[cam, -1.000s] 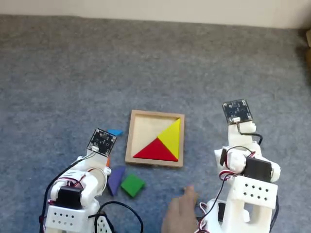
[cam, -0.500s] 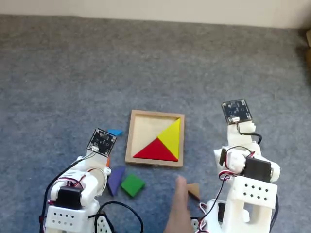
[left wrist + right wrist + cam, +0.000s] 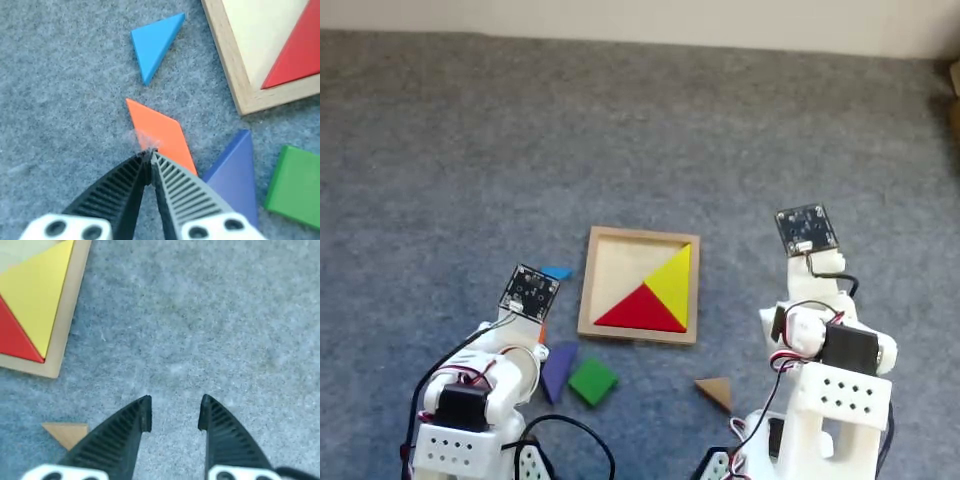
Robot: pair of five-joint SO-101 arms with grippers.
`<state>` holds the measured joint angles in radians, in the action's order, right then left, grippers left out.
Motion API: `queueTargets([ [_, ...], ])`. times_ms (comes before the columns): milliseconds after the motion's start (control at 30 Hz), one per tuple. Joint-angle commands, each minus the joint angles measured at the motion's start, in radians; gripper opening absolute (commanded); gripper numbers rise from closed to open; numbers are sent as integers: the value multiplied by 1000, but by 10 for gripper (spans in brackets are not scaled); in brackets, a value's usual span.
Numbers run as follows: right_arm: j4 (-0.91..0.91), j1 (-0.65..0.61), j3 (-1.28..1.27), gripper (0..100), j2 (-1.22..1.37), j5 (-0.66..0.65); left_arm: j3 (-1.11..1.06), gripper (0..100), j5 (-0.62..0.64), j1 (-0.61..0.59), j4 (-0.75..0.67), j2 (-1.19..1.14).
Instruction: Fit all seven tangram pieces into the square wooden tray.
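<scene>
The square wooden tray (image 3: 596,282) lies mid-table with a red triangle (image 3: 640,309) and a yellow triangle (image 3: 673,282) fitted inside. Left of it lie a light blue triangle (image 3: 154,42), an orange parallelogram (image 3: 161,133) and a dark blue triangle (image 3: 234,173); a green square (image 3: 592,382) lies in front of the tray's left corner. A brown triangle (image 3: 716,391) rests on the carpet in front of the tray's right corner. My left gripper (image 3: 150,153) is shut, its tips over the orange parallelogram's edge. My right gripper (image 3: 173,414) is open above bare carpet, right of the tray (image 3: 67,315), with the brown triangle (image 3: 67,432) beside one finger.
Grey carpet covers the whole table. Open floor stretches behind the tray and to both sides. The two arm bases (image 3: 470,420) stand at the front edge.
A person's hand at the front edge set down the brown triangle and withdrew out of view. Neither arm has moved.
</scene>
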<state>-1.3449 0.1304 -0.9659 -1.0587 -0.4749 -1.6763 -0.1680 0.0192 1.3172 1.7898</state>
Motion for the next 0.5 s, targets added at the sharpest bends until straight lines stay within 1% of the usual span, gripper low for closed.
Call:
queueTargets([
  [0,-137,-10,188,159,45,9,-19,5,-8,-12,3,31],
  [100,-222,-13,321,159,136,9,-19,5,-8,-12,3,31],
  [167,-272,-45,406,159,220,11,-19,5,-8,-12,3,31],
  [233,-329,-93,478,163,315,54,-19,5,-8,-12,3,31],
  [333,-367,-216,552,180,435,121,-19,5,-8,-12,3,31],
  [467,-412,-398,507,279,496,130,-19,5,-8,-12,3,31],
])
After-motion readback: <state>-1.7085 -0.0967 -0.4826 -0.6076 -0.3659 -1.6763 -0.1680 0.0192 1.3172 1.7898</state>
